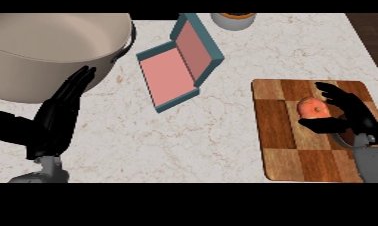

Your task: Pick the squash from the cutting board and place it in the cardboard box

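Marble counter (221, 130), pale with thin veins. Squash (313, 107) sits on cutting board (284, 140) at right, right hand (347, 115) curled round it, thumb below. Left hand (63, 115) is raised, fingers straight, beside big pot (52, 55). Risks, as judgement: round squash may roll out during lift; box (181, 65) well apart to left, shallow with lid up, may shift under contact. No readable writing anywhere.

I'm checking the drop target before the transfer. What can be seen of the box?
The cardboard box is a shallow, open rectangular tray with teal outer walls and a pink inside, its hinged lid tipped up on the far right side. It lies slantwise on the marble counter, between the big pot and the cutting board. Nothing shows inside; neither hand touches it.
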